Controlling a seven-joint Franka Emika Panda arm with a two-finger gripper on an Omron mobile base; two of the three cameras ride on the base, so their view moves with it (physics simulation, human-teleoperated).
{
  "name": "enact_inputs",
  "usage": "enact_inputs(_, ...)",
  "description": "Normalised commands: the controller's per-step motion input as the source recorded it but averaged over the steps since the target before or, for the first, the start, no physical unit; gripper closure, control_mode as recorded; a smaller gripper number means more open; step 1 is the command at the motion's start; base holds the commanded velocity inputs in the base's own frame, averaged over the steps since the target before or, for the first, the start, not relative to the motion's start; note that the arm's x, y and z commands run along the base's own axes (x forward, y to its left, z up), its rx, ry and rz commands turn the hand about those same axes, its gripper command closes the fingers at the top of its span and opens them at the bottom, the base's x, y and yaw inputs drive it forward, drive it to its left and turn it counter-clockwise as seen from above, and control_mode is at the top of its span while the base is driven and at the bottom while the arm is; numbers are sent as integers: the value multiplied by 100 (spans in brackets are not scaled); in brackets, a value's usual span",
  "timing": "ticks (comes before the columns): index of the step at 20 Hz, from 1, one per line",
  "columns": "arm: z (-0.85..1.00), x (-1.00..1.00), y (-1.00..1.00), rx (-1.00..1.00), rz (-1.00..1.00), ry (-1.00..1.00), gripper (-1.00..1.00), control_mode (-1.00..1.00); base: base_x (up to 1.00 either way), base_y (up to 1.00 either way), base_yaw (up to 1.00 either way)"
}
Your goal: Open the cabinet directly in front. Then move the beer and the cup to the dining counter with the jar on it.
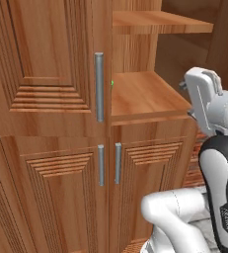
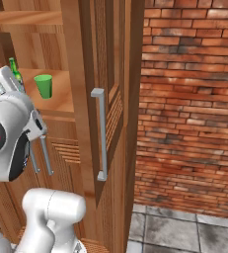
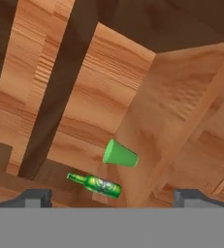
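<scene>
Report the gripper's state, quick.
Gripper: open, holding nothing, aimed at the beer and cup on the cabinet shelf.

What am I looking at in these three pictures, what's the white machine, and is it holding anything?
It's a white robot arm on a wheeled base, in a computer-drawn kitchen. Two pictures come from cameras on the base, behind the arm to its left and right. The third comes from a camera on its hand, so it looks tilted.

In front stands a tall wooden cabinet. Its right door is swung open; the left door is shut. On the shelf inside stand a green cup and a green beer bottle, close together.

The gripper is open, pointing at them and holding nothing.
</scene>
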Motion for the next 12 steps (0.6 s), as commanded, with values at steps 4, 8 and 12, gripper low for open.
enact_inputs(4, -4, 66, 0, 1, 8, 0, -100, -100, 0, 0, 0)
enact_inputs(8, -5, 70, 0, 0, 25, -1, -100, -100, 0, 0, 0)
enact_inputs(12, -10, 79, 1, 0, 36, -5, -100, -100, 0, 0, 0)
